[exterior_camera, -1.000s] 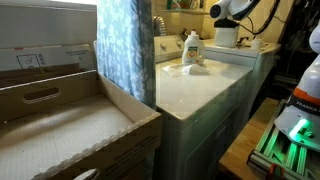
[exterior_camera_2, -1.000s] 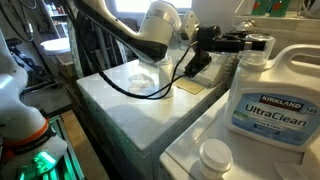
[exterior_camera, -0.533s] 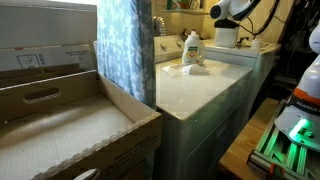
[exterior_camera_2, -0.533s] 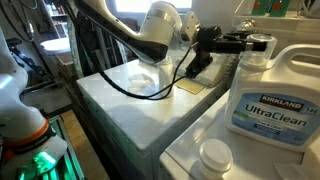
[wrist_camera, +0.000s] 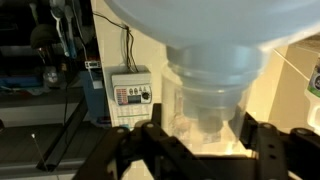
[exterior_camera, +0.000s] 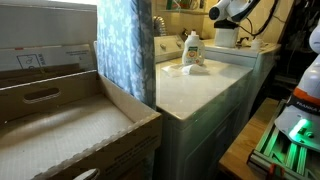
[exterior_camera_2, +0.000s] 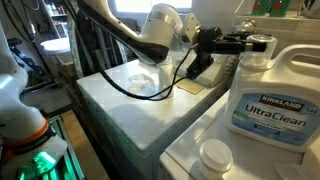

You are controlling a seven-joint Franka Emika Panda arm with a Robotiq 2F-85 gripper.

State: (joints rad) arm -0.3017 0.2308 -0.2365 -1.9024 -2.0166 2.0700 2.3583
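No movement can be noticed since the earlier frames: the arm point(exterior_camera_2: 120, 35), the gripper point(exterior_camera_2: 243, 42) and the detergent jug point(exterior_camera_2: 270, 100) are found at the same places as one second before. In an exterior view the arm is seen coming from the upper left of the frame, over the white washer top point(exterior_camera_2: 120, 100). The gripper is held level in the upper right part, just beside the cap point(exterior_camera_2: 263, 44) of the jug, which is standing upright at the right edge. A small white lid point(exterior_camera_2: 213, 155) is lying near the foot of the jug, at the lower right. In the wrist view a dark finger point(wrist_camera: 150, 145) is seen at the lower left, the pale translucent cap in the centre and the second finger at the lower right, so the jaws are set partly apart on both sides of the cap. The pads are already pressed on it. The step in hand is judged to be the setting of the held cap on the jug. For a good result the cap should be centred between the fingers, so that both pads are freed at one time and the jug is not pushed sideways on the smooth top. The opening should be done slowly and the wrist held level, because a tall jug is probably tipped easily when it is loaded so high.
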